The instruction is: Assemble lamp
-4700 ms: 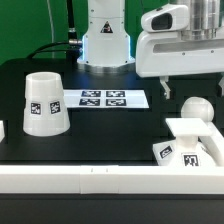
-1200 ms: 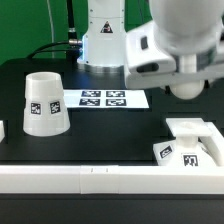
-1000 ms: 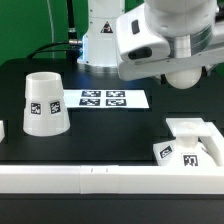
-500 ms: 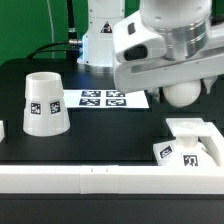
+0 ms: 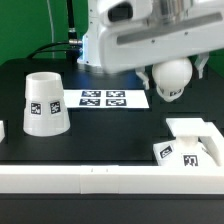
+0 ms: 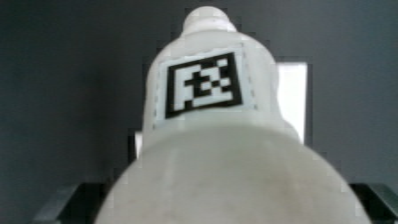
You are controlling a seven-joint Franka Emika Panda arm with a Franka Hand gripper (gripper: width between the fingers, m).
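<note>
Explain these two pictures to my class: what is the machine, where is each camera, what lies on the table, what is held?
The machine is a robot arm with a two-finger tool. One picture comes from a camera standing apart, the other from a camera on the arm's wrist. The tool grips the lamp's bulb in the air; the wrist picture shows that bulb close up. On the black table stand the cup-like shade and the square base. The flat marker board is not a lamp part.
</note>
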